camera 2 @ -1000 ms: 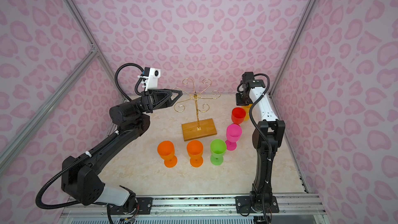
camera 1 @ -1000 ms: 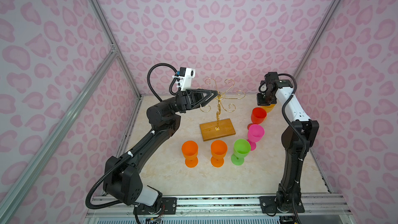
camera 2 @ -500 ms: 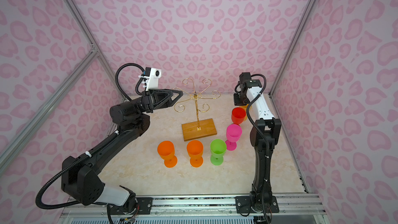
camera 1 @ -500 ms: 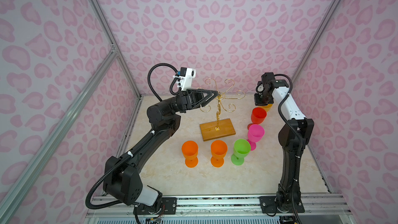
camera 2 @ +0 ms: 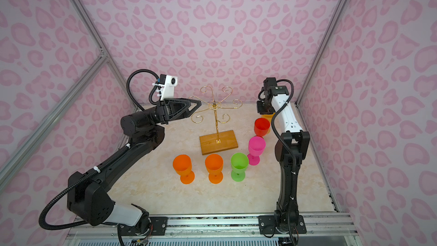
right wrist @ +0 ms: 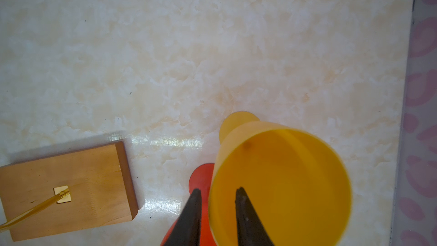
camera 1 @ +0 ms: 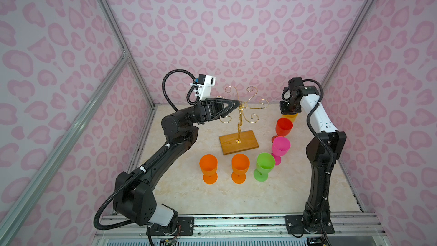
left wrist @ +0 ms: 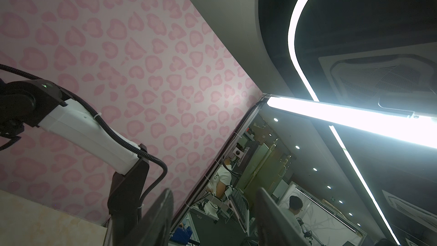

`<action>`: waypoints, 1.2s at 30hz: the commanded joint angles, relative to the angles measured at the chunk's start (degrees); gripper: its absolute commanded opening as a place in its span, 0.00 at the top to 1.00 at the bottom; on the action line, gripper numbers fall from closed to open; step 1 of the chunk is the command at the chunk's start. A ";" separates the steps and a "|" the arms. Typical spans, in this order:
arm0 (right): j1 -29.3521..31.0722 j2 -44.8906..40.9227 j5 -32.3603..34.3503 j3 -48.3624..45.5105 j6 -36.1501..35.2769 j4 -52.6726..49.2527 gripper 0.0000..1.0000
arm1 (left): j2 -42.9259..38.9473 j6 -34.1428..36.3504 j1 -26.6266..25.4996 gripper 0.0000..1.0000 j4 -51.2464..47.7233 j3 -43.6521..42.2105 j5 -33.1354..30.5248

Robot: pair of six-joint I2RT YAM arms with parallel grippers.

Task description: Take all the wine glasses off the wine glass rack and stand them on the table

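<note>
The rack (camera 1: pixel 246 141) stands mid-table, its wooden base flat on the table (camera 1: pixel 189 197), and no glass hangs on any of its gold arms. The yellow glass (right wrist: pixel 281 185) stands upright on its foot near the far right corner, just behind the red glass (camera 1: pixel 284 126) in both top views.

The right gripper (right wrist: pixel 218 189) hangs over the yellow glass, pointing down. Its jaws are partly open and straddle the rim: one finger (right wrist: pixel 246 211) reaches inside the cup, the other stays outside. A small gap shows on each side of the wall, so nothing is gripped.

The left gripper (camera 1: pixel 234 104) points somewhat upward, well above the rack's arms, its tip in line with the hub only in the top left view. It does not touch the wire. In the left wrist view its fingers stand well apart with nothing between them.

An orange glass (camera 1: pixel 208 164), a second orange glass (camera 1: pixel 240 164), a green glass (camera 1: pixel 265 162) and a pink glass (camera 1: pixel 280 146) stand in a curve before the rack.
</note>
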 commanded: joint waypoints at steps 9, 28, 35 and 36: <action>-0.18 -7.46 -2.16 -3.64 -0.28 3.26 0.72 | -1.86 6.30 0.22 0.42 -5.19 0.25 2.50; -4.43 -60.27 3.22 -63.76 4.44 51.80 0.72 | -20.74 72.01 16.18 0.26 -83.61 -1.29 -36.95; -5.06 -72.74 11.06 -92.85 10.38 75.42 0.64 | -27.72 88.40 16.52 0.16 -76.73 -18.91 -80.43; -5.01 -73.07 11.94 -95.75 10.82 78.03 0.63 | -27.51 88.82 16.61 0.16 -75.62 -20.99 -83.68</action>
